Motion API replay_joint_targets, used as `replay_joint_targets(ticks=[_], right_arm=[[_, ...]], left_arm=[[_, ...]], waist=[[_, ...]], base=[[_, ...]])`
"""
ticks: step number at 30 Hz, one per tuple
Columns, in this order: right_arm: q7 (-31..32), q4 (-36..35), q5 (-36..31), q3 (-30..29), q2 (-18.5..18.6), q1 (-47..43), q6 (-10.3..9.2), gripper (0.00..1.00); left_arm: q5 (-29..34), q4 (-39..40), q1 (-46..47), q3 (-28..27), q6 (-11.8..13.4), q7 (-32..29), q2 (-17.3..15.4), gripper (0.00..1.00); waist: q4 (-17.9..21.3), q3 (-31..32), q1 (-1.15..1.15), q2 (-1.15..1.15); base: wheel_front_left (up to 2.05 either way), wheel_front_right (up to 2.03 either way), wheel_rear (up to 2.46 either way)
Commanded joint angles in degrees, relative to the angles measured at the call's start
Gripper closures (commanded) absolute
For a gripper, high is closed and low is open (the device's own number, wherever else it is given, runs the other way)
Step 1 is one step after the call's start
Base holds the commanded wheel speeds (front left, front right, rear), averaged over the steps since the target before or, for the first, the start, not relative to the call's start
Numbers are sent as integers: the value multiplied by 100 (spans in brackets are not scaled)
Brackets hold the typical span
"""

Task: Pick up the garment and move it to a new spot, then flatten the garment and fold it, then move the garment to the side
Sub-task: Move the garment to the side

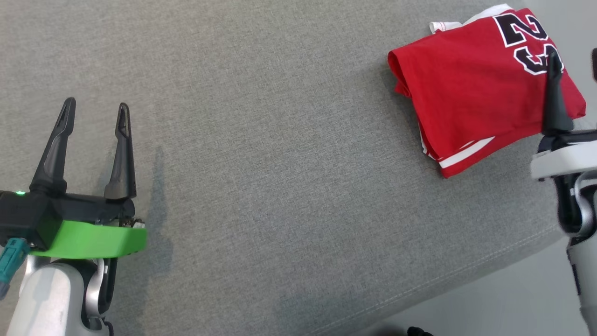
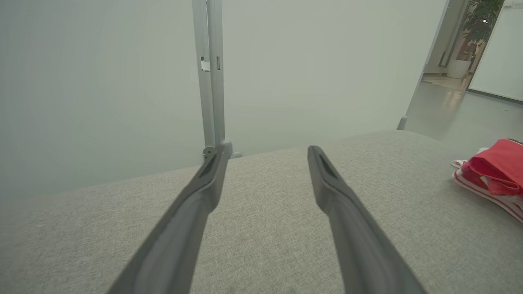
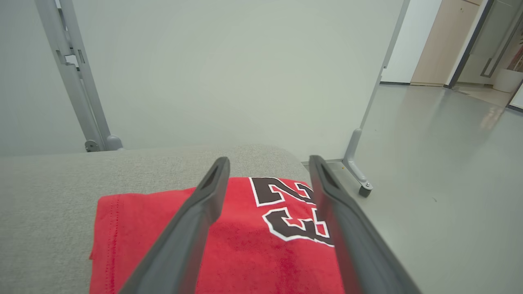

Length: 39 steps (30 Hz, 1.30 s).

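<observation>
The garment is a red jersey with black-and-white numbers and white trim, lying folded on the grey cushion at its far right end. My right gripper hovers over the garment's right part, open, with nothing between its fingers. From the right wrist, the garment lies right under and between the spread fingers of that gripper. My left gripper stands open over bare cushion at the lower left, far from the garment. In the left wrist view the left gripper is open, and the garment lies at the right edge.
The cushion's front edge runs diagonally at the lower right, with pale floor beyond it. Behind the cushion stands a pale partition wall with a metal post. A wheeled partition foot rests on the floor to the right.
</observation>
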State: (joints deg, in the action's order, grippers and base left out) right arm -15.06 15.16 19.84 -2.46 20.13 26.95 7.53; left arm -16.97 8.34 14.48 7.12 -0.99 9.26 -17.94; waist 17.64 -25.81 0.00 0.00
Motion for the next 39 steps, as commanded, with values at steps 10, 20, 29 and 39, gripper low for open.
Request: replay_joint_targets(ticks=[10,20,29,39], right_arm=[[206,-1007,-435,414,-794,-749,-9,0],[436,-1171,-494,663,-908,-1186,-9,0],[505,-1133,-491,661,-922,-1558,-9,0],[639,-1362,-519,508,-981,-2199,-9,0]], left_arm=[[-183,-157,-424,-148,229,165,166,0],[-340,-365,-807,-190,276,245,233,0],[-428,-554,-1081,18,198,145,293,0],[-511,-626,-1496,95,261,84,289,0]], waist=[[-674,796,0,0],[-1169,1292,0,0],[-1294,1785,0,0],[-1241,2260,0,0]], base=[[0,0,0],[0,0,0],[0,0,0],[0,0,0]])
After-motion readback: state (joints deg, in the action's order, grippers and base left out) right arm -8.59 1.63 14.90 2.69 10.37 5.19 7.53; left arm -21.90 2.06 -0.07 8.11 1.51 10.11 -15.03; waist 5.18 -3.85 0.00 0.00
